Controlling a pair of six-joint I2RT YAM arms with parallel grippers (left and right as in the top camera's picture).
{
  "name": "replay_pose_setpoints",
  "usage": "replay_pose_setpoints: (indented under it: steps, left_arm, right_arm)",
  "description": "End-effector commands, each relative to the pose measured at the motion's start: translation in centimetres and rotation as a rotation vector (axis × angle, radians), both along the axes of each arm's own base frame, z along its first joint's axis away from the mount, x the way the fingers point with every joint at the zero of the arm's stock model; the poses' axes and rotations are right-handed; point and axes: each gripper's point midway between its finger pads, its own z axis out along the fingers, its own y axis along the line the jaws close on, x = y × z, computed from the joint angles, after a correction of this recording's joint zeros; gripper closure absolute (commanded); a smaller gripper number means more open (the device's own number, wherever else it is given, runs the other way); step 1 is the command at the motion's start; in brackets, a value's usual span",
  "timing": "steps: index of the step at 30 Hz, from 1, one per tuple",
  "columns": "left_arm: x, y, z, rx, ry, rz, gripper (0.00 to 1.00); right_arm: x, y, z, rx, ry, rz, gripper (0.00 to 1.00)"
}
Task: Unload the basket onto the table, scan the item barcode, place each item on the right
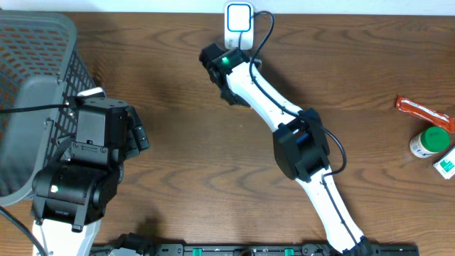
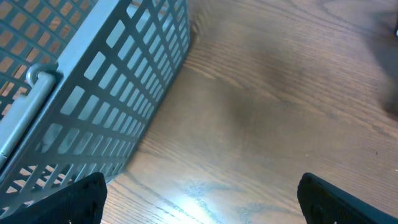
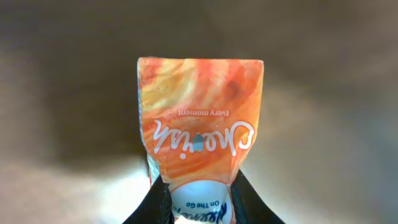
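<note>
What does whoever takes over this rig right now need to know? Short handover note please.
Left pincer: open, empty, raised beside the grey basket.
Right pincer: shut on the orange packet, arm stretched toward the white scanner at the far edge.
Done: packet in grip.
Left: show its barcode to the scanner; no barcode shows in any view.
Red sachet, green-capped bottle and a box lie far right.

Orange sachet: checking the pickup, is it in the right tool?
In: the orange printed plastic sachet sits pinched between the right tool's dark fingers.
</note>
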Motion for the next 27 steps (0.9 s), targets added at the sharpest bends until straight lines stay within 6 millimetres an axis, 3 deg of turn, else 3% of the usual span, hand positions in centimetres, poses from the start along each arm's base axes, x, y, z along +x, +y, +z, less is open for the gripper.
replay_pose_setpoints:
  steps: [1,4,5,9,10,14,18,23,27]
  left_arm:
    - [0.0,0.0,0.3,-0.005,-0.009,0.009,0.02]
    - [0.0,0.0,0.3,-0.005,-0.01,0.009,0.02]
    - [0.0,0.0,0.3,-0.005,-0.009,0.009,0.02]
    - [0.0,0.0,0.3,-0.005,-0.01,0.009,0.02]
    - [0.0,0.0,0.3,-0.005,-0.01,0.009,0.02]
    - [0.0,0.0,0.3,-0.005,-0.009,0.009,0.02]
    - [0.0,0.0,0.3,-0.005,-0.01,0.009,0.02]
    - [0.0,0.0,0.3,-0.005,-0.01,0.009,0.02]
    - [0.0,0.0,0.3,-0.005,-0.01,0.009,0.02]
  right_arm:
    - [-3.5,2.2,0.7,0.142,0.135,-0.06,0.89]
    - [-5.0,3.3,0.6,0.189,0.198,-0.057,0.83]
    - [-5.5,3.8,0.5,0.206,0.217,-0.056,0.76]
    - [-7.1,5.9,0.5,0.273,0.274,-0.056,0.19]
    - [-7.3,6.1,0.5,0.271,0.273,-0.051,0.11]
    - [-7.7,6.7,1.4,0.273,0.263,0.002,0.04]
    - [-7.2,6.2,4.6,0.277,0.215,0.106,0.03]
    - [-5.3,4.7,8.9,0.165,0.15,0.595,0.01]
    - [-5.6,3.8,9.1,0.119,0.245,0.938,0.01]
